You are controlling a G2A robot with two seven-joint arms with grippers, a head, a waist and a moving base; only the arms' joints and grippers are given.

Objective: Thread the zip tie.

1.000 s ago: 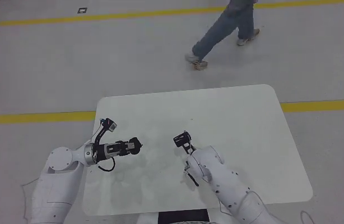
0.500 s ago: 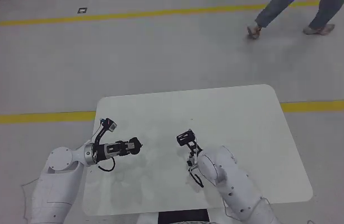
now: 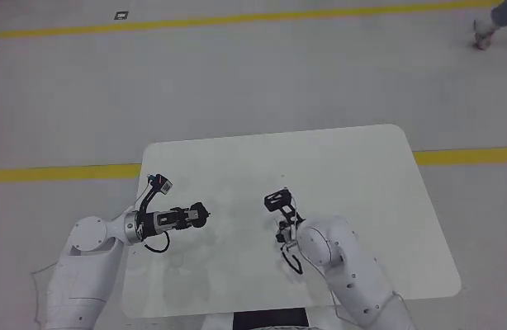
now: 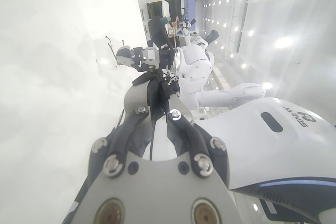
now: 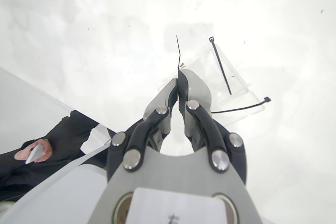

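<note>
My right gripper [image 3: 278,200] hangs over the middle of the white table [image 3: 361,165]. It is shut on a thin black zip tie [image 5: 178,55], whose pointed end sticks out past the fingertips [image 5: 193,80]. My left gripper [image 3: 200,215] is held to its left, pointing at it across a gap, with its fingers together. A black strip-like piece [image 4: 143,79] juts from between the left gripper's pads; I cannot tell what it is. In the left wrist view the right gripper [image 4: 119,57] shows farther off, with the tie [image 4: 113,54] crossing its tip.
A clear plastic tray [image 5: 236,83] lies on the table just beyond the right gripper. One loose zip tie [image 5: 220,64] lies in it and another [image 5: 244,106] lies across its edge. The table's rounded edges run all around.
The right gripper has shifted slightly to the right and farther from me, still holding the tie, and its arm has swung right. The left arm has kept still.
</note>
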